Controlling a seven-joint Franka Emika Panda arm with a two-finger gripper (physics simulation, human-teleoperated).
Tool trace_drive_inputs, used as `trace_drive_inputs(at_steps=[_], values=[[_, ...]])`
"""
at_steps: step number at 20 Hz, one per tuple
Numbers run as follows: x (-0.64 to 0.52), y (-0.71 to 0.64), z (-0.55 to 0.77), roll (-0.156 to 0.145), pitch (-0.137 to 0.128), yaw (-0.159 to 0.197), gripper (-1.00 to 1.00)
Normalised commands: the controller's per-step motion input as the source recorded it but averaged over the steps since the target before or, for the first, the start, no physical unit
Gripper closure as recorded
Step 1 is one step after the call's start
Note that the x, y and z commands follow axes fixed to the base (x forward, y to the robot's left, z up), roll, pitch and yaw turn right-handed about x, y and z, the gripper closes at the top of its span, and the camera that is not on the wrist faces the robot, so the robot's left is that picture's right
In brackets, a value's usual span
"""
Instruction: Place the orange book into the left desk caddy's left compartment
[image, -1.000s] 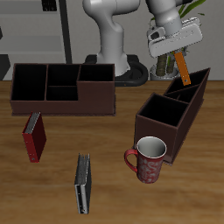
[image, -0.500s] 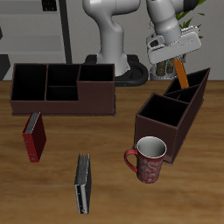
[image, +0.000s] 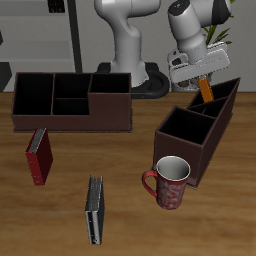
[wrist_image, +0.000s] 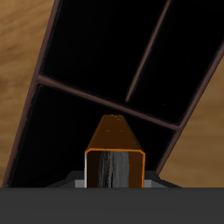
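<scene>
Exterior view: the end effector (image: 203, 76) is gripping the orange book (image: 206, 88) upright, hanging just above the tall pointed end of the right caddy (image: 196, 135) on the tabletop (image: 130, 210); wrist view: the book (wrist_image: 115, 151) is sitting clamped over the caddy's (wrist_image: 105, 61) dark divided compartments.

The wooden bench (image: 120, 160) carries the right desk caddy (image: 198, 135), with a red patterned mug (image: 168, 182) just beside its near end. Farther back stands a long low caddy (image: 72, 102). Nearer the front edge lie a red book (image: 39, 157) and a dark grey book (image: 94, 210).
</scene>
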Motion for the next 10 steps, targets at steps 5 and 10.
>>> trace_drive_inputs(at_steps=[5,10], values=[[0.16,-0.02,-0.35,-0.039,0.092,-0.005,1.0],[0.08,-0.08,-0.21,-0.012,0.07,0.009,-1.0]])
